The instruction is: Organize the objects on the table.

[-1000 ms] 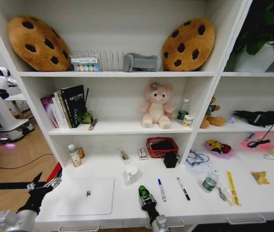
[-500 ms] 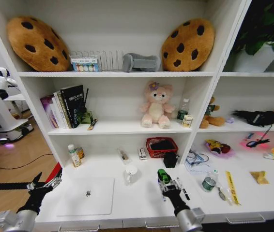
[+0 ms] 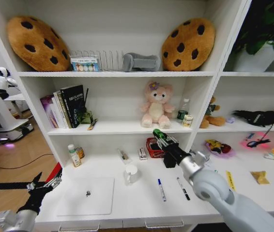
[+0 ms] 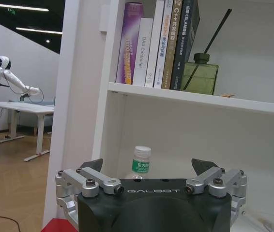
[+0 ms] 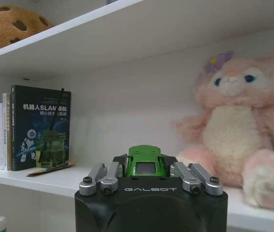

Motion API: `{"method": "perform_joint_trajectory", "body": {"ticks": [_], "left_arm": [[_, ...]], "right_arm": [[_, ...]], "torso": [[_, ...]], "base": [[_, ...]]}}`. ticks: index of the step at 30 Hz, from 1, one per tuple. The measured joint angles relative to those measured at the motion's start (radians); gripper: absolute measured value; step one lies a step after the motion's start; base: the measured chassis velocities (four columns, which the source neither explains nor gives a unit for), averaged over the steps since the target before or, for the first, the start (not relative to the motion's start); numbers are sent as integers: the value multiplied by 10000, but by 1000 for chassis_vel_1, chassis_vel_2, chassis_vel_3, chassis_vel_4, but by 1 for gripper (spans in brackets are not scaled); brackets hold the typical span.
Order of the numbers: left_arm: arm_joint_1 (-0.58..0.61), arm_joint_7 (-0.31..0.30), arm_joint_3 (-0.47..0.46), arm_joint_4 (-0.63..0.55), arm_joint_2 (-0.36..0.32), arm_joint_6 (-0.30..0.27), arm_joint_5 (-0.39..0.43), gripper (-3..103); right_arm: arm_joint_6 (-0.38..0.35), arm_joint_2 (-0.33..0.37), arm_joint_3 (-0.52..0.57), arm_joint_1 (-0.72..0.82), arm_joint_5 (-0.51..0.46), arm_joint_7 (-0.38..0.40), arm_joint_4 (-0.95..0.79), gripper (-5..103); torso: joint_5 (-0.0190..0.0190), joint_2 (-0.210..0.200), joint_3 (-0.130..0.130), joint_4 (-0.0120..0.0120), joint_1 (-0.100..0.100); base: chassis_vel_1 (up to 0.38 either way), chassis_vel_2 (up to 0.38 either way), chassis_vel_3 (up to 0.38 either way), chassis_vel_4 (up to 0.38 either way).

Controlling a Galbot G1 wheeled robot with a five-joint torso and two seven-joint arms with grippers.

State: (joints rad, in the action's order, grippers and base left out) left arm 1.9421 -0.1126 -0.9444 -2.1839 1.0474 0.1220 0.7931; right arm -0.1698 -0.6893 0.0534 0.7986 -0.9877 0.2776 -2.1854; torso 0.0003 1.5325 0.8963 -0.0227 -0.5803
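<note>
Right gripper [image 3: 159, 136] raised over the table [image 3: 127, 205], level with the shelf [image 3: 117, 127] that bears the plush [image 3: 155, 105]; fingers closed tight on the green toy [image 5: 144, 161], a small car seated between the jaws with its roof and rear window showing above them; grip appears centred, the toy upright.

Ahead of the gripper in the right wrist view: the shelf edge, the plush directly beyond and to one side, a dark book [image 5: 40, 126] and a green bottle with a reed well off to the other side; shelf board between them bare.

Left gripper [image 3: 44, 186] parked low off the table's left end, jaws wide open and empty; a white bottle [image 4: 141, 159] stands beyond it.

Remaining objects below and behind the right gripper: laptop [image 3: 86, 195] far to its left; blue-capped pen [image 3: 161, 189] and black pen [image 3: 183, 188] lying near the front edge, apart from each other.

Risks, as judged: the toy is small and smooth, and could slip or twist out if the jaws ease before it is over a surface; the gripper stands just beside the shelf edge, so a forward move at the wrong height could strike the board; a drift toward the plush could nudge it over; a release from height could let the car roll off.
</note>
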Motion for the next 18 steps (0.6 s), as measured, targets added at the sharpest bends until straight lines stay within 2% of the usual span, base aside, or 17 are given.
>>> {"method": "perform_joint_trajectory", "body": {"ticks": [1, 2, 4, 5, 8, 9, 12, 18], "left_arm": [[0, -1, 0, 1, 0, 0, 0, 100], [0, -1, 0, 1, 0, 0, 0, 100], [1, -4, 0, 1, 0, 0, 0, 100], [1, -4, 0, 1, 0, 0, 0, 100], [0, -6, -1, 2, 0, 0, 0, 100], [0, -6, -1, 2, 0, 0, 0, 100], [0, -2, 0, 2, 0, -1, 0, 100], [0, -2, 0, 1, 0, -1, 0, 100]], "right_arm": [[0, -77, -635, -842, -91, 4, 331, 37], [0, -77, -635, -842, -91, 4, 331, 37], [-7, -473, -1874, -2254, -244, 28, 1163, 37], [-7, -473, -1874, -2254, -244, 28, 1163, 37], [-88, -1435, -3586, -4165, -564, 190, 2599, 37], [-88, -1435, -3586, -4165, -564, 190, 2599, 37], [-91, -2116, -4612, -5455, -591, 288, 3632, 37], [-291, -2808, -5390, -6383, -1107, 680, 4623, 37]], "torso": [[-6, 0, 0, 0, 0], [-6, 0, 0, 0, 0], [-7, 0, -1, 1, 0], [-7, 0, -1, 1, 0], [-5, 0, 0, 3, -1], [-5, 0, 0, 3, -1], [-6, 0, 0, 3, -1], [-5, 0, -1, 2, -1]], "base": [[0, 0, 0, 0], [0, 0, 0, 0], [0, 0, 0, 0], [0, 0, 0, 0], [0, 0, 0, 0], [0, 0, 0, 0], [0, 0, 0, 0], [0, 0, 0, 0]]}}
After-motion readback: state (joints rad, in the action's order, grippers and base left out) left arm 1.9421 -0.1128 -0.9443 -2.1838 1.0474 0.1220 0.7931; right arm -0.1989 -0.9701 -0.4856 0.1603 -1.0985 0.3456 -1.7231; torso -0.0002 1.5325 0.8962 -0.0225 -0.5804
